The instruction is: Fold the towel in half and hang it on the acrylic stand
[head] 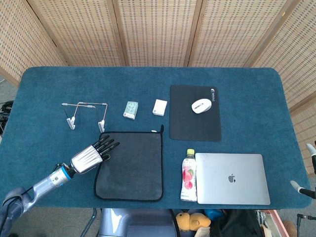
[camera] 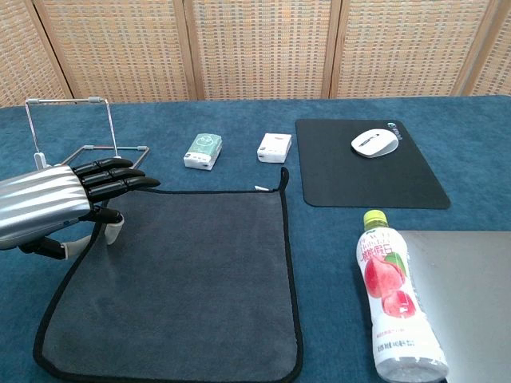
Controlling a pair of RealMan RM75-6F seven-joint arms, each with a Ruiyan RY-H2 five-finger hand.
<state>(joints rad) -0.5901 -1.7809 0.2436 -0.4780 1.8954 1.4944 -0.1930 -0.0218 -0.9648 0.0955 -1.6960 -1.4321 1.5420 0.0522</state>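
Laptop (camera: 463,279) cropped, right hand partly seen.

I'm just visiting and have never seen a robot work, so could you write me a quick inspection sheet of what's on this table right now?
Surface: blue carpeted table, rounded corners.
Job's things: dark grey towel lying flat and unfolded; acrylic stand beside its far left corner, nothing hanging on it.
Clutter: two small boxes, white mouse on a black mouse pad, peach drink bottle, closed laptop.
Hands: left hand over the towel's left edge, fingers extended, holding nothing; right hand partly in view.
Cables: nothing seen on the table.
Surroundings: woven folding screens behind.
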